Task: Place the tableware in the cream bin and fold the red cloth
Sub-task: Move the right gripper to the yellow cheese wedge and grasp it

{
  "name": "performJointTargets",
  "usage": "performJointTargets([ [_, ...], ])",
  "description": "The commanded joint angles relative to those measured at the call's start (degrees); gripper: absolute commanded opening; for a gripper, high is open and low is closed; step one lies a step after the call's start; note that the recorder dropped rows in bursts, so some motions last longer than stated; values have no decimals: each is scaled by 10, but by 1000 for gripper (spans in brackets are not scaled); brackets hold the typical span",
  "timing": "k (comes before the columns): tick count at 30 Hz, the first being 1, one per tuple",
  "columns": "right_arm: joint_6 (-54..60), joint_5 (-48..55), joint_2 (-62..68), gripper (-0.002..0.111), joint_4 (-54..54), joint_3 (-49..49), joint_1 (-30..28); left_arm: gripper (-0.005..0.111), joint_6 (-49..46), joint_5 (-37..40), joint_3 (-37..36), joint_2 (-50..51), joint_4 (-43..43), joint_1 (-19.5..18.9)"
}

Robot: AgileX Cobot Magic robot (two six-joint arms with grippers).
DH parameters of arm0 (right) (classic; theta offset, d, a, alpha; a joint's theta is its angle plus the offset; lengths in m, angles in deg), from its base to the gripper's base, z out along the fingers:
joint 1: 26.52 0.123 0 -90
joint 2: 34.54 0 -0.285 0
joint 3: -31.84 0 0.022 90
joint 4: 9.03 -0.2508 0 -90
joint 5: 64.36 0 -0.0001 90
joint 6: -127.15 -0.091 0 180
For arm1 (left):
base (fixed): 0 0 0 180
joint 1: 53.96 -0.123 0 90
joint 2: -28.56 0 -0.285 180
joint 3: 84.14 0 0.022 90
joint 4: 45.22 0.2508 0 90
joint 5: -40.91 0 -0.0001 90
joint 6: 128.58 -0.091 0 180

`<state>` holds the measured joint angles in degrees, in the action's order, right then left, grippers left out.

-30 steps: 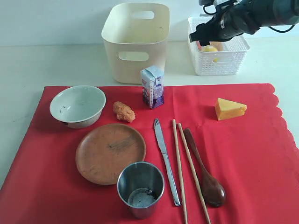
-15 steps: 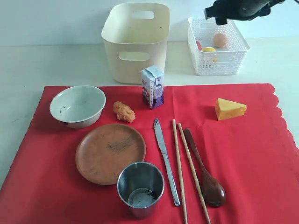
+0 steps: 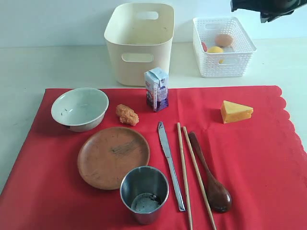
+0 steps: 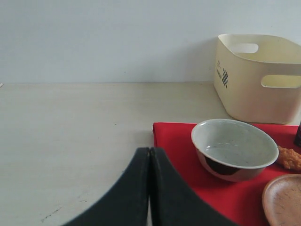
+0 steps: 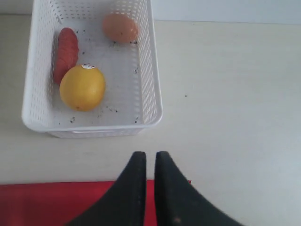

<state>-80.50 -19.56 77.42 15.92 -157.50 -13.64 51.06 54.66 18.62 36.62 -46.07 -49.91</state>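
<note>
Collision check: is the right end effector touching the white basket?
Apart. The right wrist view shows a strip of bare table between the tips of the right end effector and the white basket's near wall.

Your right arm is the thing that moves. A moment ago it hangs low over the far left part of the white basket. Now it is higher and further right, up at the far right corner, and your right gripper looks down from there. The egg now shows in full.
</note>
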Motion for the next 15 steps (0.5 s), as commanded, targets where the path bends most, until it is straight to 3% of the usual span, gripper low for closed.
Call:
performJointTargets([
  [1, 4, -42, -14, 0, -8, 35, -2, 1, 0, -1, 0, -3, 1, -1],
  [6, -11, -99, -14, 0, -21, 80, -2, 1, 0, -1, 0, -3, 1, -1],
  [15, -10, -42, -14, 0, -57, 134, -2, 1, 0, -1, 0, -3, 1, -1],
])
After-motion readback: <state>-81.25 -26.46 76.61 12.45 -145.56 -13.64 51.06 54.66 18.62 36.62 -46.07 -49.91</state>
